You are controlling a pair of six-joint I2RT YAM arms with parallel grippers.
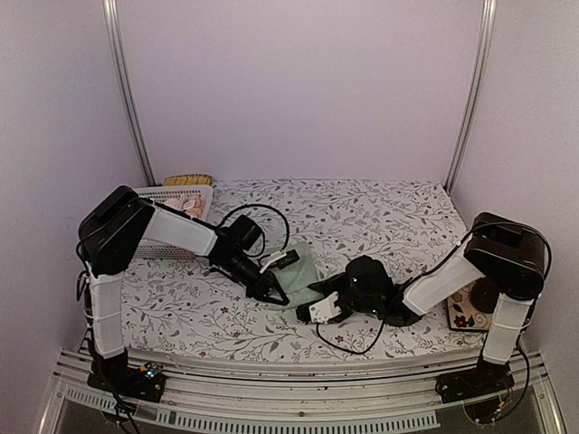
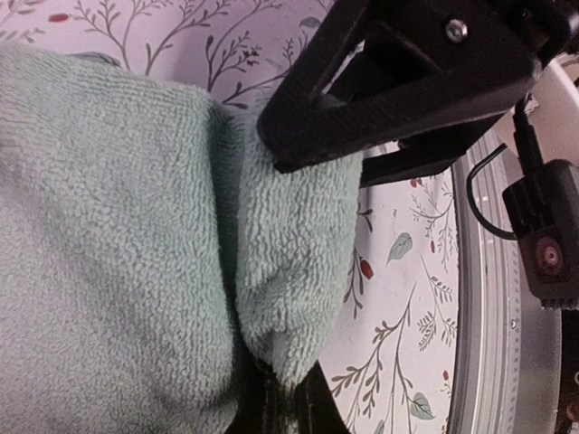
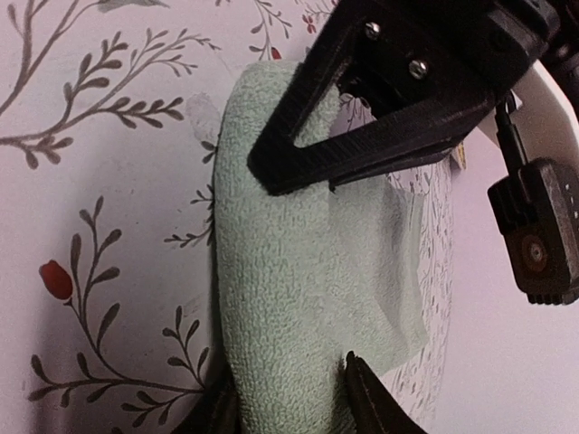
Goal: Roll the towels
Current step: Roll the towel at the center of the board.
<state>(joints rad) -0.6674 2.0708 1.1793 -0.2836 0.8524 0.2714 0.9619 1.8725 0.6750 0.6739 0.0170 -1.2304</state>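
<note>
Nearest the lens, the mounting rail [image 1: 298, 384] runs along the bottom of the overhead view.

At far left, the white lattice basket [image 1: 158, 194] holds the orange-salmon towel [image 1: 192, 207]. I cannot tell from above whether it is rolled, and neither gripper is near it.

Next, the left gripper [image 1: 274, 294] has its fingers pinched shut on a raised fold of the mint towel [image 1: 305, 267]. In the left wrist view the cloth runs between them.

The mint towel lies on the floral table cover [image 1: 380, 217], mid-table toward the near edge, between the two grippers.

The right gripper [image 1: 318, 298] has its fingers at middling width, straddling the towel's rounded end with one above and one below. I cannot tell whether they press the cloth or merely stand around it.

At far right, a dark floral-patterned object [image 1: 463, 315] lies partly hidden, and I cannot identify it.

Progress, as I judge it: the mint towel is mid-roll. One edge is doubled into a thick rounded fold, while a broad flat part shows beside it in the left wrist view.

What is left is to complete that roll, then deal with the orange-salmon towel, which is not yet out on the table cover.
</note>
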